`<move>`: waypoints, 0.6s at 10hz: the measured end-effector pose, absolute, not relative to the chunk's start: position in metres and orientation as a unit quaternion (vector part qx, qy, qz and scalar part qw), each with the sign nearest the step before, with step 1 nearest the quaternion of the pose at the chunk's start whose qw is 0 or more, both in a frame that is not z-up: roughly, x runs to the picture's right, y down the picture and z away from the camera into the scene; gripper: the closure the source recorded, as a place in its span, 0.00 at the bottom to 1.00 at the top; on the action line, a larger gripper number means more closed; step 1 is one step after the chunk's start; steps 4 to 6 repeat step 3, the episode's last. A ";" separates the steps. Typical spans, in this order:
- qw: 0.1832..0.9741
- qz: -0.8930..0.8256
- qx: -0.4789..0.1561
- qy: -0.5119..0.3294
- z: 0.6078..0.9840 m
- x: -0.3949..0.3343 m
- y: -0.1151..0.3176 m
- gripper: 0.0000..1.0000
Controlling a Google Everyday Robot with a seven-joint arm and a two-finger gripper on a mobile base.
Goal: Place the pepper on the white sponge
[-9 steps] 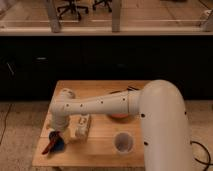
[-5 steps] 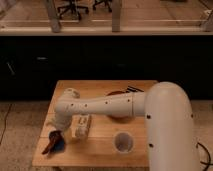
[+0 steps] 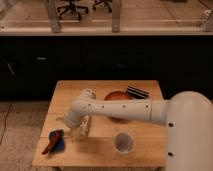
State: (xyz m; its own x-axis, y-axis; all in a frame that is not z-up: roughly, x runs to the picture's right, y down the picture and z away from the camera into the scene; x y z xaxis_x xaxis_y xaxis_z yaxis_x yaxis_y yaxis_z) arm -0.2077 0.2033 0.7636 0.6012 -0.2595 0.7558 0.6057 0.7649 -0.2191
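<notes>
The pepper [image 3: 49, 146], a dark red-brown piece, lies on a blue object [image 3: 58, 142] at the front left of the wooden table [image 3: 145, 150]. The white sponge [image 3: 85, 127] lies lengthwise just to its right, its far end hidden by my arm. My gripper [image 3: 71, 131] hangs low between the blue object and the sponge, close to the sponge's left side, with the pepper down to its left.
A brown bowl [image 3: 116, 95] and a black-and-white striped object [image 3: 136, 92] sit at the back of the table. A white cup [image 3: 124, 142] stands at the front right. My white arm [image 3: 130, 111] spans the table's middle. Dark cabinets stand behind.
The arm's wrist and gripper have shifted right, from over the blue object to beside the sponge. The pepper and blue object have not moved.
</notes>
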 end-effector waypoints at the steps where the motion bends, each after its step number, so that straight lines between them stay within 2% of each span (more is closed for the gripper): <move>1: 0.869 -0.237 -0.231 -0.369 0.763 -0.204 0.201 0.20; 6: 0.877 -0.212 -0.232 -0.364 0.763 -0.202 0.197 0.20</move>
